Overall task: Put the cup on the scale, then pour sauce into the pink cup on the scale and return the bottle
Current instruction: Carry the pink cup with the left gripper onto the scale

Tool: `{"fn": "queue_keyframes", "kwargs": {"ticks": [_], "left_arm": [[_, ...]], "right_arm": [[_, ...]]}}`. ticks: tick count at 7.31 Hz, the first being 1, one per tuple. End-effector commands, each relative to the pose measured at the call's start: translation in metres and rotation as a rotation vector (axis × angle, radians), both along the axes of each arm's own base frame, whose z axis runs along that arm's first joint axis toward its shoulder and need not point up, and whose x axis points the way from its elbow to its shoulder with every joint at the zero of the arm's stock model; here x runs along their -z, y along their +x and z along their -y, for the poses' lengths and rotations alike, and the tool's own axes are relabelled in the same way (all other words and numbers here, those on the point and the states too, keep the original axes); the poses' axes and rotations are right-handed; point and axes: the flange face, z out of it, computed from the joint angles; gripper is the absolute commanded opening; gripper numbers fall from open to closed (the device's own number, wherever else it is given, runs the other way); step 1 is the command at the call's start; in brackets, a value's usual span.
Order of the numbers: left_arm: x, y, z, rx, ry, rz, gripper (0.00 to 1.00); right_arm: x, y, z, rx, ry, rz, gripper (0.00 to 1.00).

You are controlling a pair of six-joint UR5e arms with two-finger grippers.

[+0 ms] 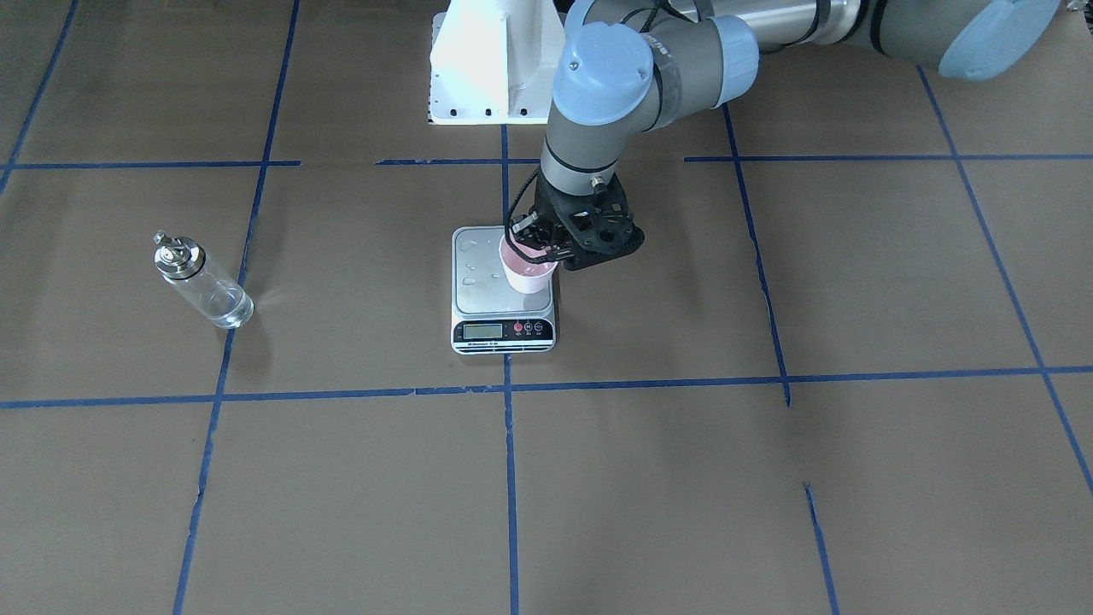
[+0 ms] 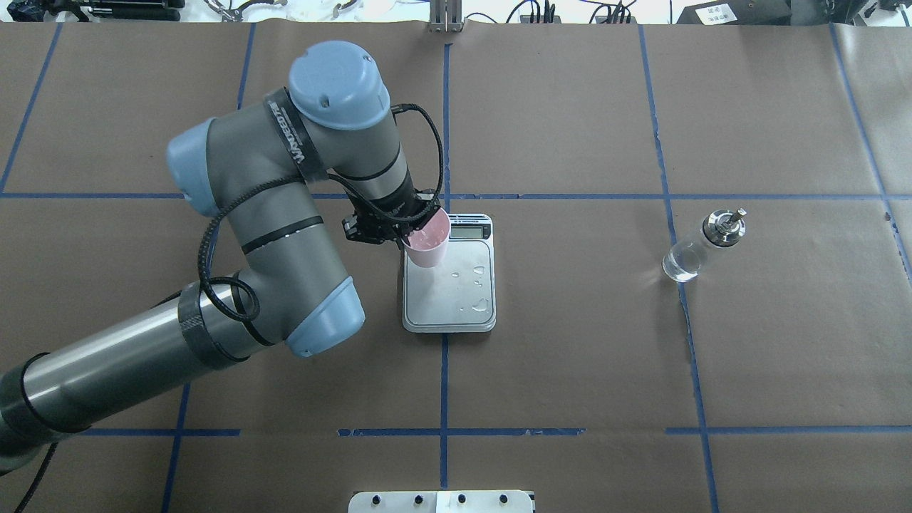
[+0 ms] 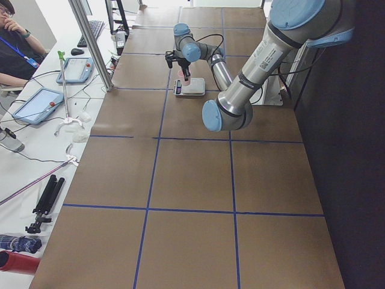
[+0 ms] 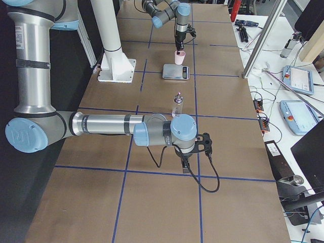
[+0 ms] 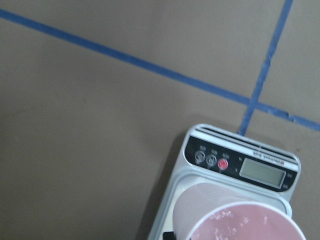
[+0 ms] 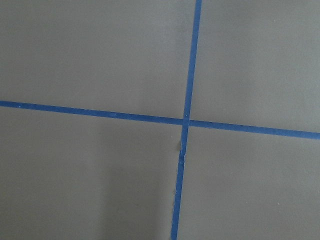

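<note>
The pink cup [image 1: 529,273] stands upright at the scale's [image 1: 478,286] platform, at the corner near the display; I cannot tell if it rests on the platform or hangs just above it. My left gripper [image 1: 540,249] is shut on the cup's rim from above. The overhead view shows the cup [image 2: 427,247], scale [image 2: 456,303] and left gripper [image 2: 410,234]. In the left wrist view the cup [image 5: 235,217] sits over the scale [image 5: 240,165]. The glass bottle [image 2: 695,251] with a metal cap stands on the table, far to the scale's right. My right gripper [image 4: 188,164] shows only in the exterior right view; I cannot tell if it is open or shut.
Droplets [image 2: 479,288] lie on the steel platform. The robot's white base [image 1: 491,64] stands behind the scale. Blue tape lines [image 2: 445,377] grid the brown table. Outside the table, an operator [image 3: 15,42] sits with tablets and cables.
</note>
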Motion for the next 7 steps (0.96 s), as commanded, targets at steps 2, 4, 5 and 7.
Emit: {"fn": "queue_keyframes", "kwargs": {"ticks": [2, 4, 5, 7], "left_arm": [[-0.0068, 0.0361, -0.0234, -0.04, -0.006, -0.012, 0.0], [-0.0073, 0.0364, -0.0232, -0.039, -0.004, -0.018, 0.0], [-0.007, 0.0363, -0.0233, -0.039, 0.001, -0.025, 0.0], [-0.0087, 0.0365, -0.022, -0.033, 0.005, -0.045, 0.3]], "right_arm": [[0.0005, 0.0007, -0.0002, 0.0, 0.001, 0.0, 1.0], [0.0005, 0.0007, -0.0002, 0.0, 0.001, 0.0, 1.0], [0.0007, 0.0, 0.0, 0.001, 0.003, 0.0, 1.0], [0.0029, 0.0008, 0.002, -0.001, 0.006, 0.0, 1.0]]}}
